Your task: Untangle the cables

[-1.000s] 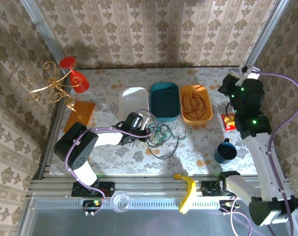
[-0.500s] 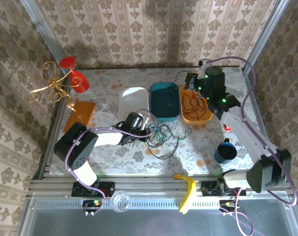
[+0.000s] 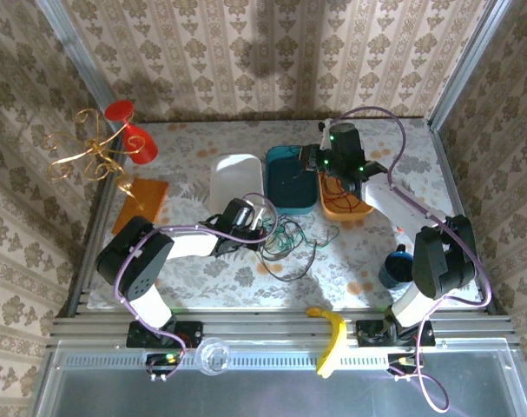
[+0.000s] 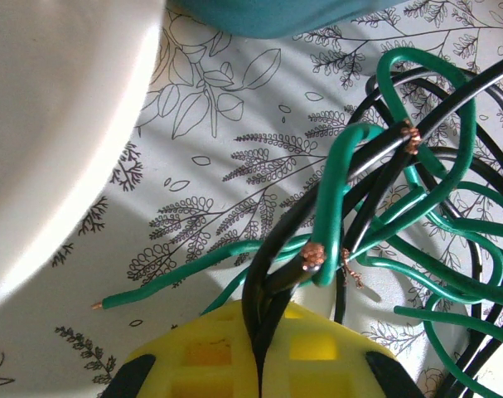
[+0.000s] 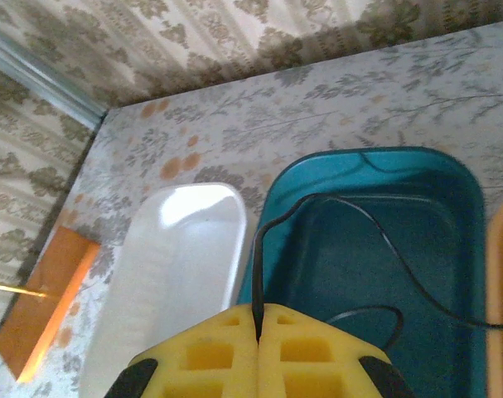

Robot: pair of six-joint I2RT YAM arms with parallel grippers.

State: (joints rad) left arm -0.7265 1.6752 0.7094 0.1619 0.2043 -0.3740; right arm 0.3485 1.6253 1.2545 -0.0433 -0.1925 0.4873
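Near edge first. Left hand point(image 4: 262, 332): yellow pads clenched on a black cable point(image 4: 272, 274) where it leaves the tangle point(image 3: 285, 241). The tangle lies on the worktop point(image 3: 202, 269) at about 6 o'clock from the teal tray point(image 3: 291, 204). The left hand sits at the tangle's 10 o'clock edge.

Green cable point(image 4: 338, 191) loops over and under the black one, with bare copper twists showing at two crossings.

Farther out, the right hand point(image 5: 258, 319) is clenched on a thin black strand point(image 5: 317, 199) and hangs over the teal tray. The white tray point(image 5: 176, 249) is at its 9 o'clock. The red cable point(image 3: 341, 184) is coiled in the orange tray point(image 3: 367, 207), at 3 o'clock of the teal tray.

Judgement: the step is laying the black strand into the teal tray while the left hand anchors the knot.
- Lower the strand until it rests on the tray floor before letting go.
- Keep the left grip firm so the green loops do not drag.
- Watch the copper twists, which could snag.

Orientation:
- Left wrist view: the black cable runs from the pads toward 1 o'clock. The free green end points to 9 o'clock.
- Right wrist view: the strand rises to 12 o'clock, bends, then crosses the tray toward 4 o'clock.
- The tangle has no single axis. It is roughly wider from 9 to 3.
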